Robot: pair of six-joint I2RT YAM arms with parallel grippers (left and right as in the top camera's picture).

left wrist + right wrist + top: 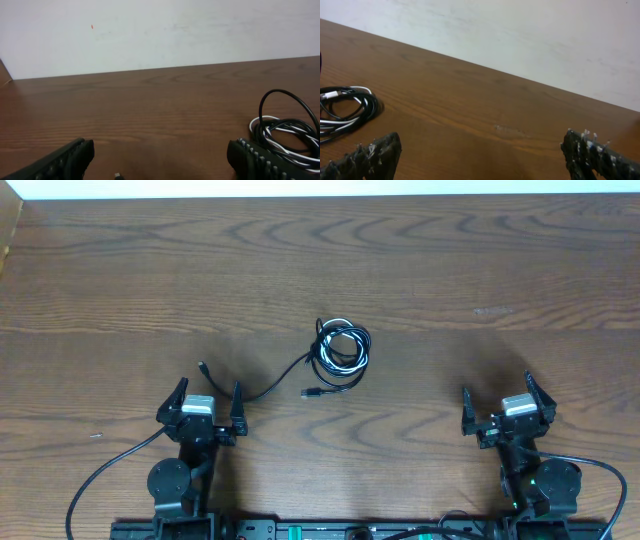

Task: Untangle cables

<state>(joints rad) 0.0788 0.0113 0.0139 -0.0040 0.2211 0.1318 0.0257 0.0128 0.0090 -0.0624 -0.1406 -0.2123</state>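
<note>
Cables (340,348), black and white, coiled together on wooden table (500,260)

overhead camera is looking straight down on the table (420,270) from well above, taking in both arms along the near edge. left wrist camera is sitting low over the wood, facing forward to the wall (160,30) between the fingers of the left tool (161,150). right wrist camera is doing likewise past the right tool (481,142). all three are sharing the coiled cables (341,348).
</note>
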